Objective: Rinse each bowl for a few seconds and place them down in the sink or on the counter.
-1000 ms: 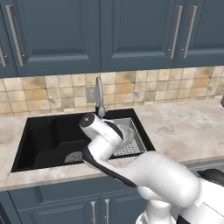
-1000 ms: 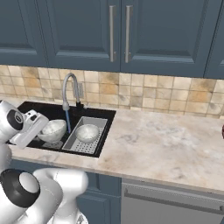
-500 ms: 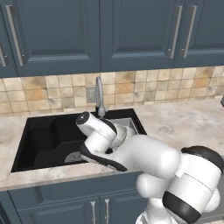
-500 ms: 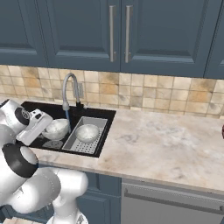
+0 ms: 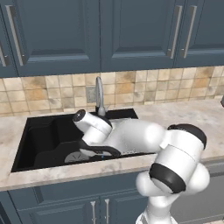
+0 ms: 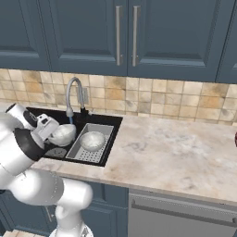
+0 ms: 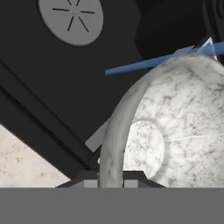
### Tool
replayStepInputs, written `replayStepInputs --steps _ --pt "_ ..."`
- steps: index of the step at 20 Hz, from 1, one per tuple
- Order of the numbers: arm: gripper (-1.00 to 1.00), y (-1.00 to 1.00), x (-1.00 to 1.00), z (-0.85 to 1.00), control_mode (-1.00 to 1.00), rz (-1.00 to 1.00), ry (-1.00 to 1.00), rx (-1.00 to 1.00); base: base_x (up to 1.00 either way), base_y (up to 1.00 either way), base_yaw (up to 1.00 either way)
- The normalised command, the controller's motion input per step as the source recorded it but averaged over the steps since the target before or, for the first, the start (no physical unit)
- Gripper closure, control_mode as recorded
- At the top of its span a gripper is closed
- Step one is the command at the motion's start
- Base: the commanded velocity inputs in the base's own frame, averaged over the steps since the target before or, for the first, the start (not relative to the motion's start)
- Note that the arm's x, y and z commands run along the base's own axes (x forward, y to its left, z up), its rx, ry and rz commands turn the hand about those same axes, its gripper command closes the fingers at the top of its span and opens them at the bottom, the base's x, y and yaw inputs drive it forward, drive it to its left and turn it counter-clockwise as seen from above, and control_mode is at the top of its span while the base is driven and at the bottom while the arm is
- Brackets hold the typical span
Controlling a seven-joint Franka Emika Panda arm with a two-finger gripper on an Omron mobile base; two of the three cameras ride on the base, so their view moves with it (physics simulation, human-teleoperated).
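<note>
Hand view: end effector [image 7: 111, 183] clamps a bowl's [image 7: 175, 127] rim, sink [image 7: 52, 78] drain [image 7: 71, 17] at 11 o'clock.

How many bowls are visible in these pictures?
2. One bowl is held in the gripper over the sink beneath the faucet; the other bowl sits in the perforated tray.

The arm [image 5: 131, 138] was built of smooth, glossy white rounded shells, with dark charcoal bands ringing its joints; in the left base view the largest band sat at about 5 o'clock on the bulbous elbow section. A black curved part ran along its underside toward 9 o'clock, and a small round dark cap closed the end of the white wrist segment. In the right base view the hand [image 6: 45, 127] was a pale grey-white blocky housing.
</note>
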Motion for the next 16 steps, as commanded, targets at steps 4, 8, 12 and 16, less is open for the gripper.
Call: replayStepInputs --steps 4,8,12,16 --pt "1.0 0.04 0.44 -0.2 -1.0 -0.03 0.02 0.0 0.0 0.0 0.0" --pt "1.0 0.04 0.42 -0.19 -1.0 -0.03 0.01 0.0 0.0 0.0 0.0" --pt "1.0 0.11 0.36 -0.2 -1.0 -0.02 0.0 0.0 0.0 0.0 0.0" --pt "1.0 0.17 0.31 -0.18 -1.0 -0.01 0.0 0.0 0.0 0.0 0.0"
